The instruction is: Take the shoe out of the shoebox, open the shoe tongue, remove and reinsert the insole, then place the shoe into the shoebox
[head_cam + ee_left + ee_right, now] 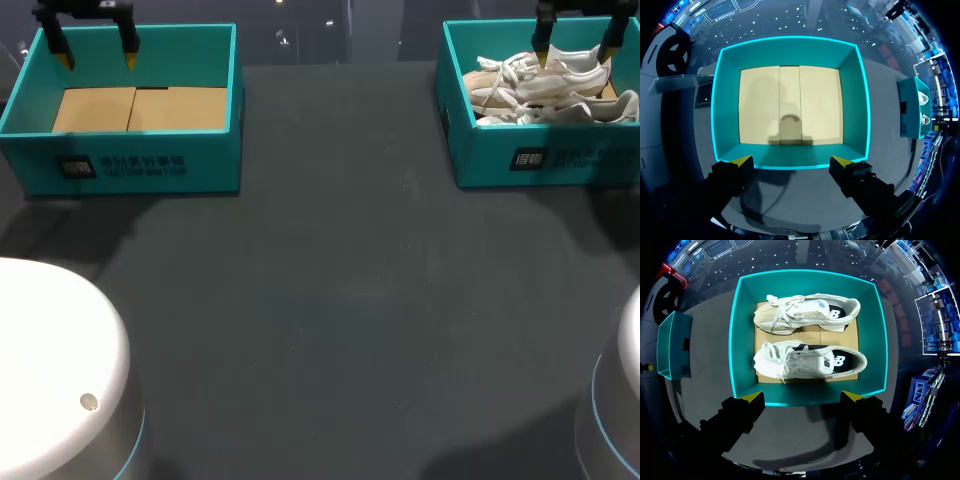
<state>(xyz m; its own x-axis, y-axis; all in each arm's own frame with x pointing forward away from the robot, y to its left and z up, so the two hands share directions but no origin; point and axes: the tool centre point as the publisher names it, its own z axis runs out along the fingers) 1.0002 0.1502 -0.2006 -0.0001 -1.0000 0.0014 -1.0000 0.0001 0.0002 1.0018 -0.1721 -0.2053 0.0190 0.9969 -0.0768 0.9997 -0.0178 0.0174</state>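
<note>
Head view. Dark counter (340, 300) with two teal boxes at its far edge. The left shoebox (130, 165) sits at the far left and holds a cardboard liner (140, 108). The right shoebox (480, 150) sits at the far right, well apart from the left one. It holds a pair of shoes (545, 85), pale with white laces, lying on their soles with toes to the left. The left hand (97, 60) hangs over the far part of the left shoebox, fingers pointing straight down, spread wide, gripping nothing. The right hand (573, 58) hangs the same way over the shoes, fingers down and spread, holding nothing. I cannot tell from here whether its tips touch the shoes.

Left wrist view. The left hand (792, 161) looks straight down into the left shoebox (860, 100). Both yellow tips stand above one long wall, apart from it, and are open. The cardboard liner (760, 105) covers the floor of the box. The right shoebox (912, 107) shows off to the side.

Right wrist view. The right hand (803, 397) looks straight down into the right shoebox (742, 340), tips spread above one long wall, clear of the shoes. The shoes lie side by side on cardboard: a white shoe (810, 360) with a dark inside lies closer to the fingers, and a beige shoe (805, 312) lies beyond it. Both are upright with laces tied. The left shoebox (672, 345) stands beside, on the toe side.
</note>
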